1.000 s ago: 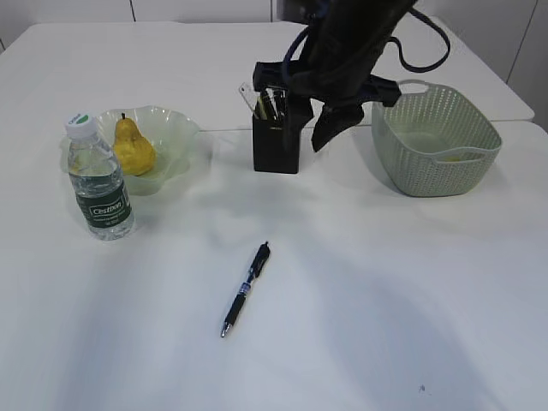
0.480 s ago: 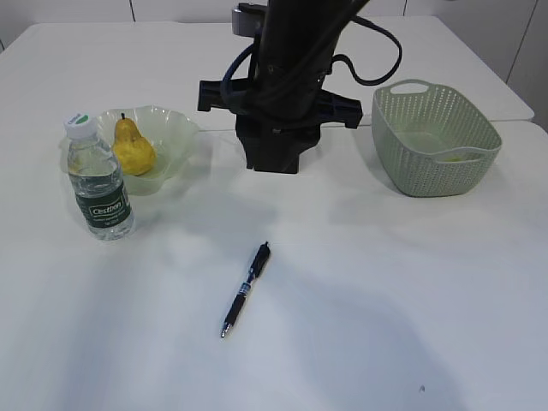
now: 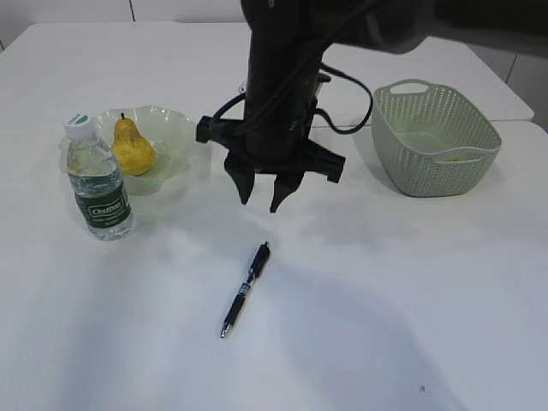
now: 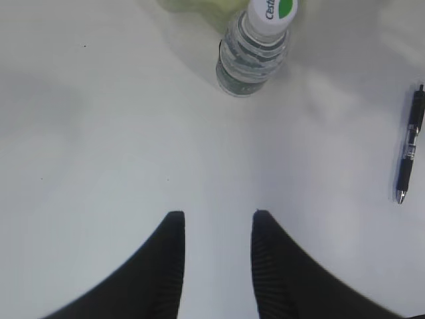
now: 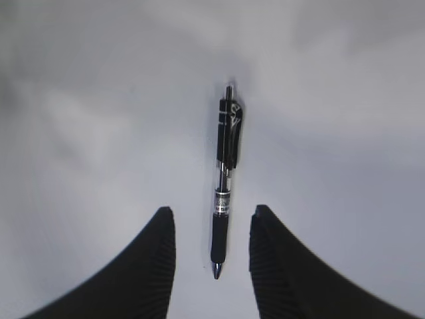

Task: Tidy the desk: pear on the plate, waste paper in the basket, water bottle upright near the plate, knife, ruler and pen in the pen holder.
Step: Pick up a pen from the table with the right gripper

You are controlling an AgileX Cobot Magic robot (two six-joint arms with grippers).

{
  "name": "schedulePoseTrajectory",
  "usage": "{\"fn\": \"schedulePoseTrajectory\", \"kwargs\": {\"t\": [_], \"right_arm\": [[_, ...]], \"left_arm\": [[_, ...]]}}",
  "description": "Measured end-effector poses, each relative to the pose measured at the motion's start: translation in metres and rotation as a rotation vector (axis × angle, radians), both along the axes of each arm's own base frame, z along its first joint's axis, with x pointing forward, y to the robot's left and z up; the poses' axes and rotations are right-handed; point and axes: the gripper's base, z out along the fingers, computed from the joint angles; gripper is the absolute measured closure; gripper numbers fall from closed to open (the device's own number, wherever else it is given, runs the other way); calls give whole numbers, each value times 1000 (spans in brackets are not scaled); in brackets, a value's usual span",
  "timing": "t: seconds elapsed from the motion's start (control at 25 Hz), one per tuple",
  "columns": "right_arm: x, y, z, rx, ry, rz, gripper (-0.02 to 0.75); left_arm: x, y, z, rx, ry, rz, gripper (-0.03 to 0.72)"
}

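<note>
exterior view: the right gripper (image 3: 264, 199) hangs with jaws spread above the pen (image 3: 246, 288), which lies flat on the table (image 3: 411, 300). the arm hides the pen holder completely. a descent that lands off the thin barrel could roll the pen away.

left wrist view: the left gripper (image 4: 216, 222) is spread and empty, and the water bottle (image 4: 255, 50) stands upright ahead. the plate is cut off at the top edge.

right wrist view: the pen lies lengthwise between the fingertips (image 5: 165, 216), so closing may only graze the slim barrel. the picture is blurred.
</note>
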Motion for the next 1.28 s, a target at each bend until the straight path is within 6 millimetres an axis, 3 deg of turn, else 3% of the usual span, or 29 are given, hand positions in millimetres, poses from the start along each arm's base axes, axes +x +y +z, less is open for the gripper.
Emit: {"fn": "schedulePoseTrajectory", "kwargs": {"t": [0.36, 1.04, 1.28], "right_arm": [[-1, 17, -39, -32, 81, 8, 422], [5, 15, -64, -108, 85, 17, 422], [5, 19, -83, -92, 142, 8, 421]], "left_arm": [[0, 0, 0, 0, 0, 0, 449], [0, 0, 0, 0, 0, 0, 449], [0, 0, 0, 0, 0, 0, 449]]}}
